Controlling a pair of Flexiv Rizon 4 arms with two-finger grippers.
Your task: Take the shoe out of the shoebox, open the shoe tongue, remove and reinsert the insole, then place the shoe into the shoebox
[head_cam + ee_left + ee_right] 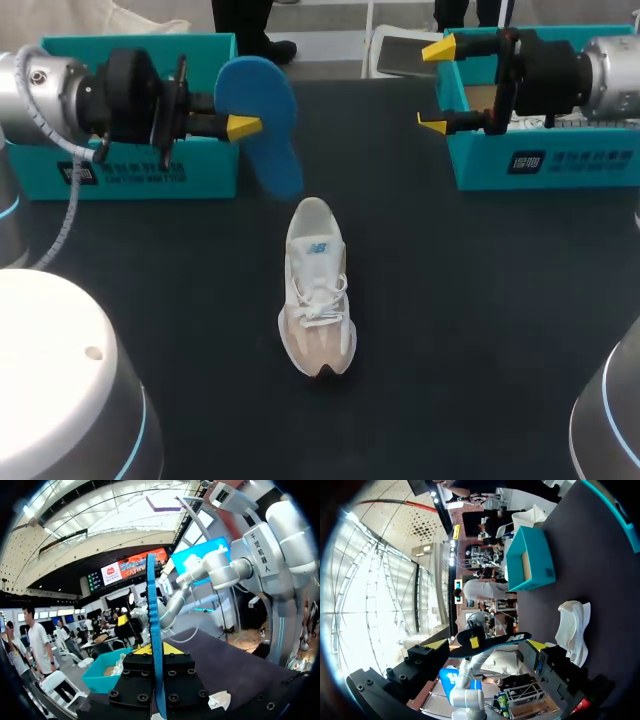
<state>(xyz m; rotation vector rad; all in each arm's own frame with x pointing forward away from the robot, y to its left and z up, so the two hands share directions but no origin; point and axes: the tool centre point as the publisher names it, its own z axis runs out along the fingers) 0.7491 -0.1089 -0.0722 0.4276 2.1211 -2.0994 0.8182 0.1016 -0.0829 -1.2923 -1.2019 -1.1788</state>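
- My left jaws are closed on the blue insole [262, 110]. They hold it in the air above the dark surface [480, 320], just in front of the left teal box [140, 165].
- In my left wrist view the insole [152, 610] stands on its edge between my two fingers, and both press it from its two sides.
- My right jaws are open and nothing is between them. They hang over the near corner of the right teal box [545, 160].
- The white shoe [318, 290] stands on its sole on the surface, laces up. It is outside both boxes, between them and nearer to me.
- In my right wrist view the shoe [572, 630] lies beside my open fingers. The insole [492, 641] is ahead of them, well apart, with the left box [530, 560] beyond it.
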